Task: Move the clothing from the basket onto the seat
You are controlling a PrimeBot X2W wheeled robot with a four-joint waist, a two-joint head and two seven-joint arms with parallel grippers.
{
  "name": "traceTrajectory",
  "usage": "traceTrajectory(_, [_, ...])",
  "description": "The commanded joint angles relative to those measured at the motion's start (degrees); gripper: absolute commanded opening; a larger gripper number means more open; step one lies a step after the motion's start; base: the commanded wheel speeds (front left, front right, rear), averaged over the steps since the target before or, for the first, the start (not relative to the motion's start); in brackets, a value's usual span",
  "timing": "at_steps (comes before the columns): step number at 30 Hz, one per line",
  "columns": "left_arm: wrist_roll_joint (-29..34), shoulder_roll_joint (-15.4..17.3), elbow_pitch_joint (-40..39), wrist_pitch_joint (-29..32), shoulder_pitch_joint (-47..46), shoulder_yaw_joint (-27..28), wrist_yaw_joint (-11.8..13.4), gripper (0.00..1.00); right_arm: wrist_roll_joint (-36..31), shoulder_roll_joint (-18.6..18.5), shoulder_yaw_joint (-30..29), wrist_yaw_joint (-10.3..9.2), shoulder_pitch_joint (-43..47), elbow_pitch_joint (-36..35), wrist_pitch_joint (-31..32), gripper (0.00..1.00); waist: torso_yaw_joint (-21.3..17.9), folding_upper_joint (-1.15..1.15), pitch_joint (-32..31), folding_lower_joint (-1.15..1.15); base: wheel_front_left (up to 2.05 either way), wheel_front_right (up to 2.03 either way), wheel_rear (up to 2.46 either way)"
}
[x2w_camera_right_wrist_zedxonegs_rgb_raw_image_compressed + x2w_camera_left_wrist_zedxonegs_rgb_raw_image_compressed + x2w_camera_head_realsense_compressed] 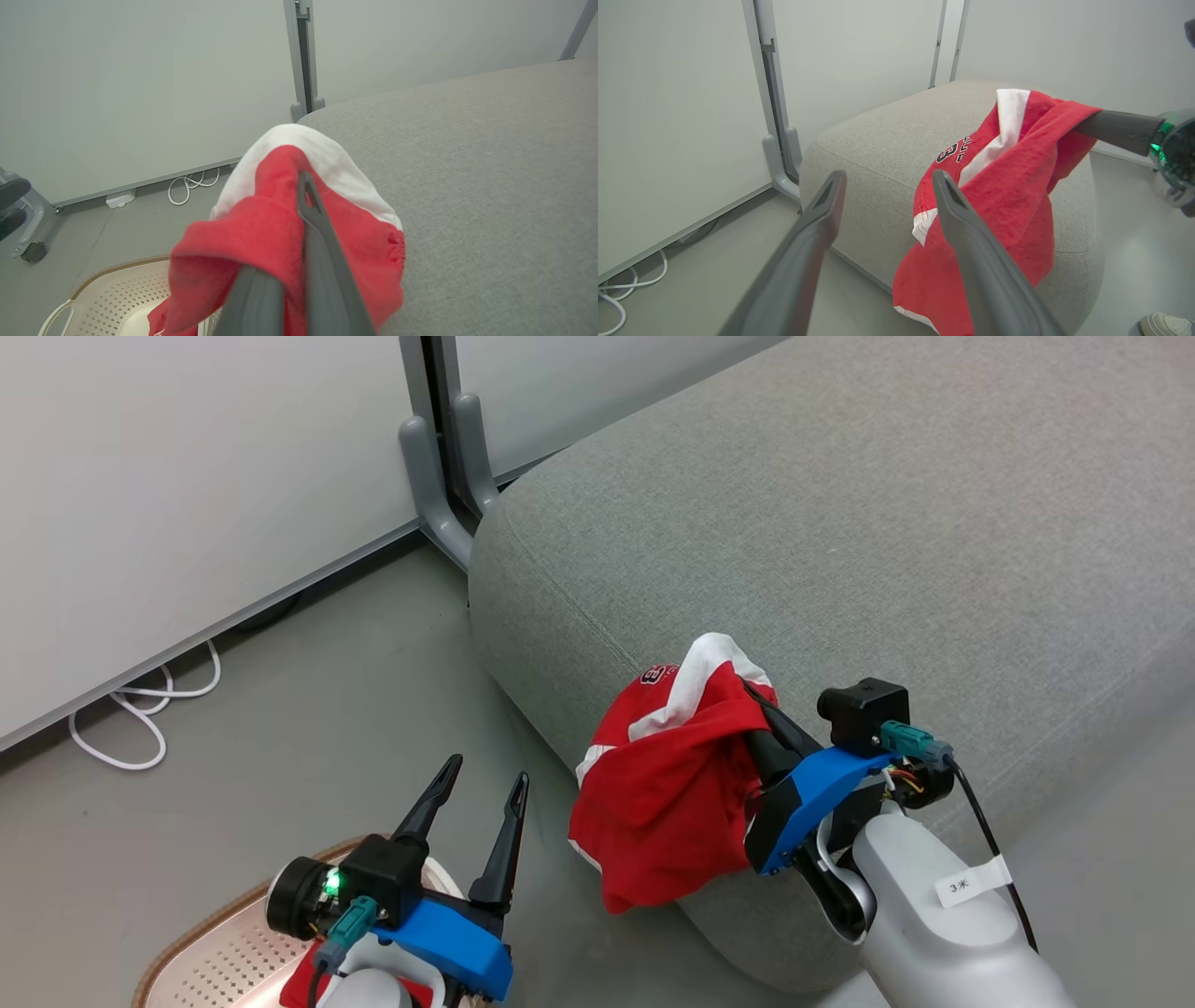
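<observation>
Closest to the head camera is the left end effector (488, 769). Its two dark fingers are spread wide and hold nothing, and it hovers over the basket (219, 957), which sits on the floor off the seat's rounded corner. The right end effector (752, 695) is closed tight on one red garment (663, 775) at that corner of the seat (840, 523).

The step in hand, I think, is laying down the first piece. Most of this cloth hangs down the seat's side and only the gripped part is above the cushion. The next move probably has to bring it further in over the seat before letting go, otherwise it may slide off.

A second red piece (297, 987) lies in the basket. The garment is soft, fleecy and limp, with white trim. The seat is coarse grey weave, and the basket is stiff perforated plastic.
</observation>
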Motion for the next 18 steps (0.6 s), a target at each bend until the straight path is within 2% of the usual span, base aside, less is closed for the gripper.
traceTrajectory(1, [0.3, 0.3, 0.0, -0.3, -0.7, 0.2, -0.4, 1.00, 0.1, -0.1, -0.1, 0.03, 0.6, -0.4, -0.1, 0.00, -0.3, 0.00, 0.2, 0.00, 0.00, 0.00, 0.00])
traceTrajectory(11, [0.2, 0.5, -0.2, -0.3, -1.3, -0.5, -0.4, 1.00, -0.4, -0.1, -1.5, 0.03, 0.1, -0.5, 0.0, 0.00, 0.4, 0.00, 1.2, 0.00, 0.00, 0.00, 0.00])
traceTrajectory(18, [0.3, 1.6, -0.6, -0.3, -2.5, -1.0, -0.4, 1.00, -0.4, -0.1, -5.5, 0.03, -5.0, 2.0, 1.4, 0.00, 1.5, 0.00, 3.9, 0.00, 0.00, 0.00, 0.00])
